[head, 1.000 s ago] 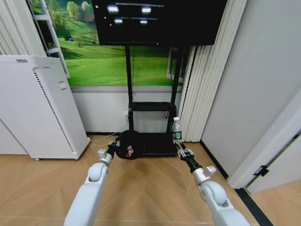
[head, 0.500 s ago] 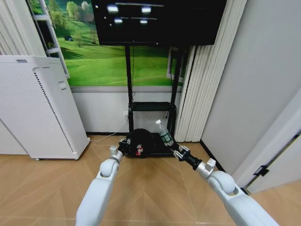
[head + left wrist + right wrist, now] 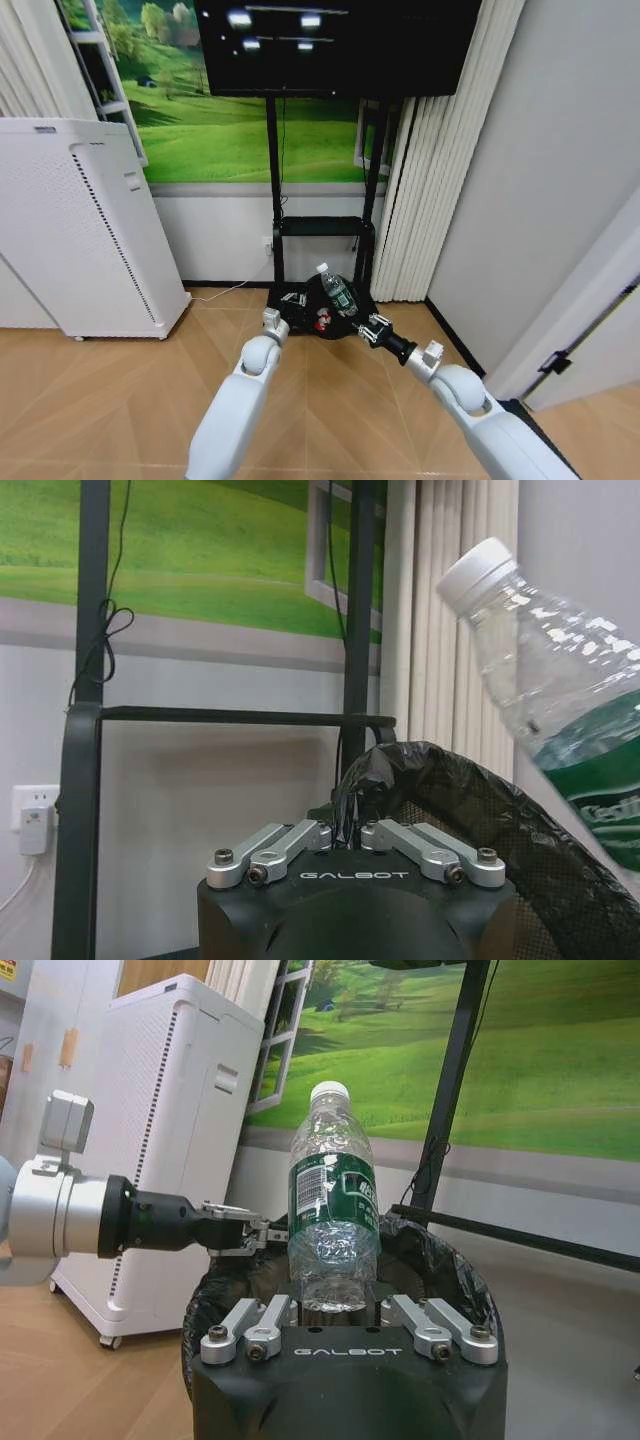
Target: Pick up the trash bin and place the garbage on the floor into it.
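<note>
bottle point(image 3: 337, 291) tilted — carried leftward over the trash bin point(image 3: 322, 309), bin shifted rightward

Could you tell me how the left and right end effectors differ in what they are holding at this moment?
The left end effector grips the rim of the black trash bin; the right end effector holds a clear bottle by its base. The bin is tipped toward the camera, while the bottle is tilted, cap up, over the bin's mouth. Both are shut on a load.

Two arms: smooth white rounded shells, silver cylindrical wrist segments, black forearm ends. Left gripper point(image 3: 345, 838) and right gripper point(image 3: 348, 1312): black housings lettered GALBOT, silver linkage bars with dark screws.
</note>
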